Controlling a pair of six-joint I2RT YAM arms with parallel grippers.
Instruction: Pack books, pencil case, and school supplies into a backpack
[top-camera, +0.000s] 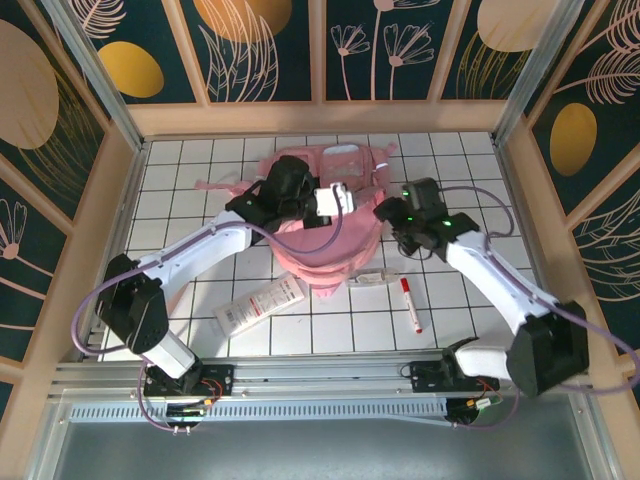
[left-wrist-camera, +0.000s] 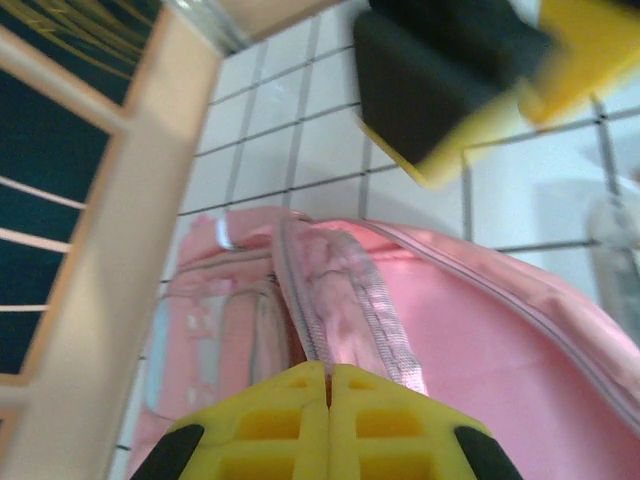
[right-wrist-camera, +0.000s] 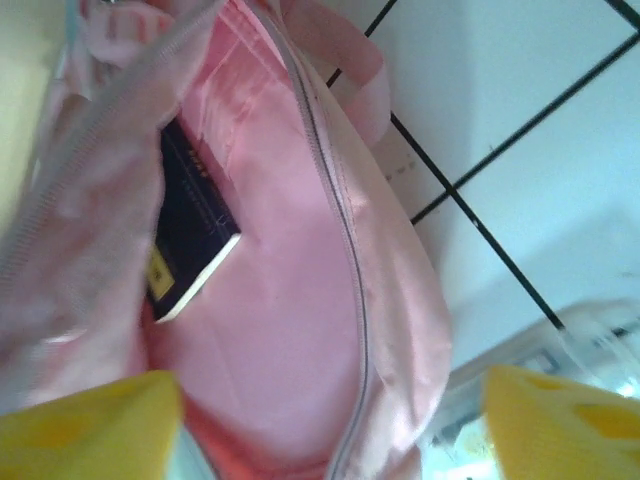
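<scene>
The pink backpack (top-camera: 335, 258) lies mid-table with its main pocket held open. My left gripper (top-camera: 335, 200) (left-wrist-camera: 328, 372) is shut on the zip edge of the backpack (left-wrist-camera: 480, 340), lifting it. Over the opening, my right gripper (top-camera: 388, 214) (right-wrist-camera: 325, 405) stands open with nothing between its fingers. Inside the backpack (right-wrist-camera: 290, 320) a dark navy book (right-wrist-camera: 190, 230) leans against the pocket wall. A white marker with a red cap (top-camera: 410, 305) lies on the tiles to the right. I cannot tell which item is the pencil case.
A long white flat item with red print (top-camera: 262, 305) lies in front of the backpack on the left. A small clear plastic item (top-camera: 375, 277) (right-wrist-camera: 560, 350) sits at the backpack's front right edge. Wooden walls (top-camera: 125, 190) fence the tiled table.
</scene>
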